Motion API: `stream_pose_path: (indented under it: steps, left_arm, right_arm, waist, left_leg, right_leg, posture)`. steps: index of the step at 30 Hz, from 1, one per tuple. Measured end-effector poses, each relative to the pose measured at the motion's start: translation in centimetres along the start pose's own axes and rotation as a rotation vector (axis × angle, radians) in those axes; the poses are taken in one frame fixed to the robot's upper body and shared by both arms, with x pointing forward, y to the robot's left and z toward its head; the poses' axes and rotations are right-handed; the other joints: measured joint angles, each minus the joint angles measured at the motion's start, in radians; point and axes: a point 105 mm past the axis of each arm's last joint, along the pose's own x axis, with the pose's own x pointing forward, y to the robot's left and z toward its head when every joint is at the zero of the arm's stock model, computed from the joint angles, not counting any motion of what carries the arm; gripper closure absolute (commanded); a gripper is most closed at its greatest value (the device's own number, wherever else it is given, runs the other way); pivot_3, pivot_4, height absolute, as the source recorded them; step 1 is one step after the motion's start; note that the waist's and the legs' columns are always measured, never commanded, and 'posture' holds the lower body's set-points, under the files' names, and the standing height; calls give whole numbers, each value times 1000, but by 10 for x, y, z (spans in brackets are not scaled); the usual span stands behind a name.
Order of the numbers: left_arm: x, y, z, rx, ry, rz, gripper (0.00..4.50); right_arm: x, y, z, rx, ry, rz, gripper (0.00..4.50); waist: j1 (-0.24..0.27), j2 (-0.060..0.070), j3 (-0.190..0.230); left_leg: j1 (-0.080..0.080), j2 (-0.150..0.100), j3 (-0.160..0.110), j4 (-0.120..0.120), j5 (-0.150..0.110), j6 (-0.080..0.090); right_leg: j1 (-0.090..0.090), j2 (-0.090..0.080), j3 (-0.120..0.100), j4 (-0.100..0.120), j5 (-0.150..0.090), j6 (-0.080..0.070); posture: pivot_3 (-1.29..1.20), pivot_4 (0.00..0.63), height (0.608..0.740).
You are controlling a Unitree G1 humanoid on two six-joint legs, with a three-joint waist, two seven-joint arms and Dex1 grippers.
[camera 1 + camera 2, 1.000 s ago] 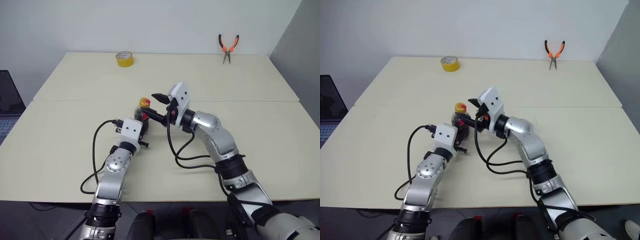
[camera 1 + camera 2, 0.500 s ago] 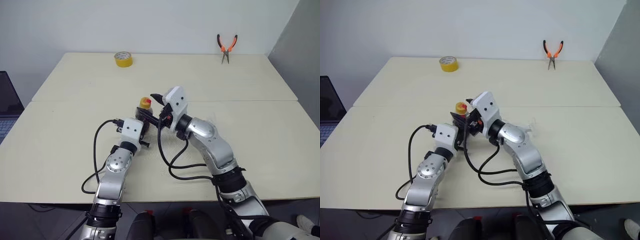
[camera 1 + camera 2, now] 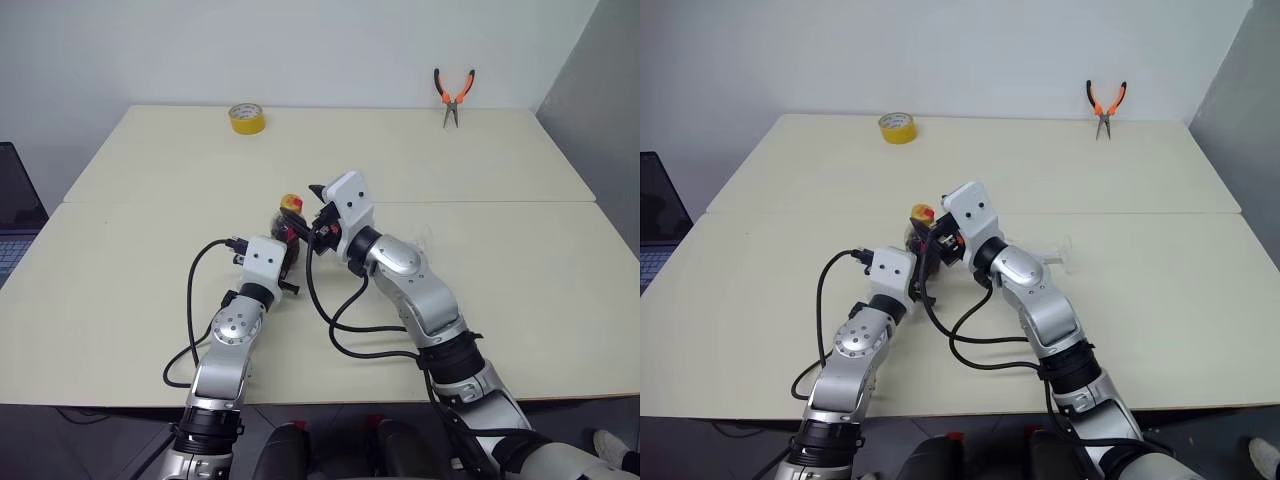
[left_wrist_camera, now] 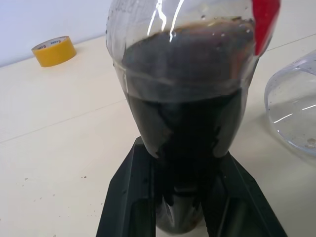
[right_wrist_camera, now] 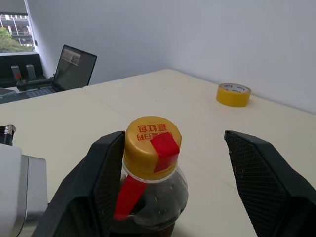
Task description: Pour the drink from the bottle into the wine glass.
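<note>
L pincer [image 4: 180, 197] is pinching the squat clear plastic bottle [image 4: 182, 98] of dark drink mid-desk; R pincer [image 5: 182, 173], spread, is straddling its yellow screw cap [image 5: 150, 145]. Should centre, then close before twisting; stemmed wine glass [image 4: 294, 113] is just right.

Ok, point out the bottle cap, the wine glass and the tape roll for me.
bottle cap [image 5: 150, 144]: right wrist view, yellow top face.
wine glass [image 4: 295, 113]: left wrist view, side of the clear bowl.
tape roll [image 3: 247, 118]: left eye view, yellow outer band.

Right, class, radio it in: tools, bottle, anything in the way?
Left tool shut on bottle. Right tool open around cap. Cap on. Wine glass lying on its side beside them.
</note>
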Motion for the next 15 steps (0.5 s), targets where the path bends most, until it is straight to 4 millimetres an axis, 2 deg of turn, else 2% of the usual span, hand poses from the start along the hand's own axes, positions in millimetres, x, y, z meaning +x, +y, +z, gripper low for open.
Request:
stream_pose_path:
  steps: [15]
  left_arm:
    - [1,-11,-1,3,4,-38,3730]
  right_arm:
    - [-21,-14,-8,61,31,-35,1093]
  waist:
    - [0,0,0]
  left_leg:
    - [0,0,0,0,0,0]
  right_leg:
    - [0,0,0,0,0,0]
  posture:
    - [0,150,740]
